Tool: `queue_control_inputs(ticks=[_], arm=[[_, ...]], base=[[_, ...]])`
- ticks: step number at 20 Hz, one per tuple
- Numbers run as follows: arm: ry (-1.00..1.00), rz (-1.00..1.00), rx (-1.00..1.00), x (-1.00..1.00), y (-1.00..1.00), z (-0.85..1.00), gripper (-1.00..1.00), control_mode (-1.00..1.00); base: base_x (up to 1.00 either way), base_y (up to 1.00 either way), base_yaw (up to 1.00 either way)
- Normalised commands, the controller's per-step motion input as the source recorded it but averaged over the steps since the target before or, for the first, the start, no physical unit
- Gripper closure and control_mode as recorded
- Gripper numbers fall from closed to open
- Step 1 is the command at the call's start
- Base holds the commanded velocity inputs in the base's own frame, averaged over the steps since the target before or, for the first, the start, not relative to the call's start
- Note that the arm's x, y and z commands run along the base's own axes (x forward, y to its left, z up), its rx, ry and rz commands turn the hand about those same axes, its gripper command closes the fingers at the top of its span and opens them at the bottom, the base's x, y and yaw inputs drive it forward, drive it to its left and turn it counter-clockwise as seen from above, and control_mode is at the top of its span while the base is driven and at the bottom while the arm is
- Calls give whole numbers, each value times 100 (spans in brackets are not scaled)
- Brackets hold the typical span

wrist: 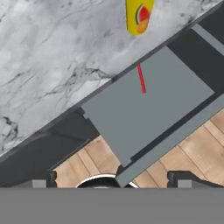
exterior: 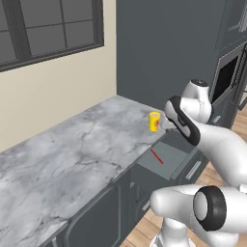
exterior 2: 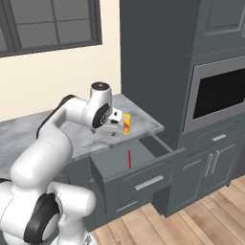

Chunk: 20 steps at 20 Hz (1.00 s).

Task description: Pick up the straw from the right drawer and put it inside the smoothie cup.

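Hidden/unclear: jaws (exterior 2: 115, 125) partly masked by the wrist in right base view, hidden behind the forearm in left base view; in hand view the two dark tips sit at the bottom edge, wide apart, cut off by the frame. Smoothie cup (wrist: 139, 15) cropped at top of hand view; fully visible in left base view

Jaws: fully open, nothing held, hanging high above the open drawer, in front of the cup

Straw (wrist: 141, 78): thin straight red stick, lying flat on the floor of the right drawer (wrist: 131, 131), near the drawer's back, i.e. the side toward the surface; apart from the jaws, below and ahead of them, roughly centred betw. the two tips in hand view

Right drawer: pulled out, shallow, flat grey bottom, dark slate front w/ slim metal handle (exterior 2: 149, 182)

Smoothie cup: small yellow cylinder, red fruit mark on side, upright on surface close to its front edge, behind the drawer

Surface: grey-white veined marble, smooth

Floor (exterior 2: 201, 215): wood planks
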Motion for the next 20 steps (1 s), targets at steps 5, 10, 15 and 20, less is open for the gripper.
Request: queue_control_inputs(ticks=[5,10,15,20], arm=[[5,2,0,23,-8,-14,-100,-100],[7,5,0,20,-22,-23,-100,-100],[5,7,0,4,-33,-29,-100,-100],[1,9,0,0,-44,-40,-100,-100]], base=[[0,0,0],[0,0,0],[0,0,0],[0,0,0]])
